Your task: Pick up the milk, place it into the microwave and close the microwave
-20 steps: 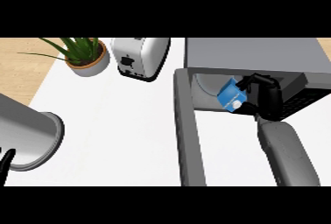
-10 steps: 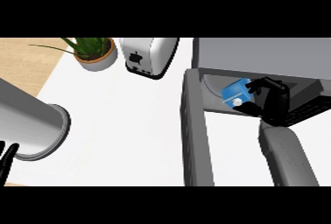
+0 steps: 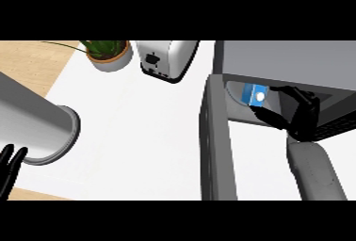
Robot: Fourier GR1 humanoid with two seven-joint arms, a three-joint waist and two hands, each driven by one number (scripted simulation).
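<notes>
**Head view: milk inside the open microwave, right hand curled on it**

Head view shows us the left hand (image 3: 7, 169) nearest, at the lower left edge. Only its black fingers are visible, straight and pointing up, holding nothing. Just beside them a large grey cylinder fills the left side, its round base on the white worktop (image 3: 139, 132).

On the right, the right forearm (image 3: 316, 172) rises from the lower edge toward the microwave (image 3: 292, 59). Left of it we see the door (image 3: 214, 141) swung fully open, a long dark grey slab running from the near edge up to the left side of the oven's opening.

The right hand (image 3: 303, 117) reaches into that opening. Its fingers arch over the top and its thumb comes in from below, curled around the milk (image 3: 255, 95). The milk is a small blue carton with a white round mark on its face. It sits inside the cavity, toward the left of the opening and close to the door's hinge side. We cannot tell whether it rests on the cavity floor or hangs in the hand.

Farther back on the worktop a white toaster (image 3: 167, 56) stands just left of the microwave, and a potted plant (image 3: 108, 52) stands left of the toaster. Beyond the worktop's left edge lies a wooden surface (image 3: 28, 66).
</notes>
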